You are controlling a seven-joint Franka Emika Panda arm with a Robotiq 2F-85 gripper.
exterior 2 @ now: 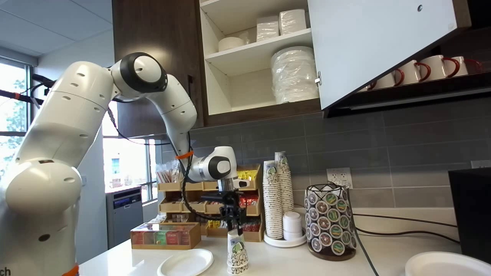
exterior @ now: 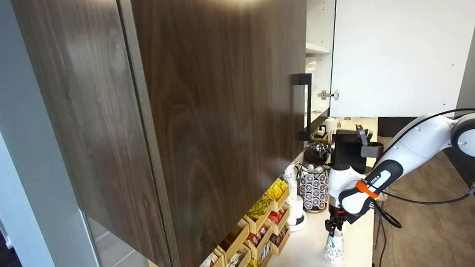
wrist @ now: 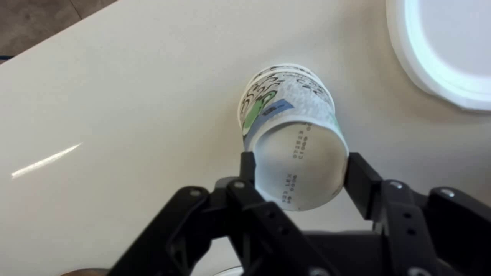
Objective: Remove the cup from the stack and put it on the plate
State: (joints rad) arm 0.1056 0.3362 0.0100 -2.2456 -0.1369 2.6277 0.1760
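White counter under an upside-down cup stack with dark swirls.

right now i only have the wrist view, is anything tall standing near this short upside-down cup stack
Observer: Yes, in an exterior view, two tall cup stacks stand behind and to the right of the short stack.
Operator: and is the plate at my upper right the only one
Observer: No, in an exterior view, another pale round dish, partly cut off by the picture's edge, sits farther right than the pod holder.
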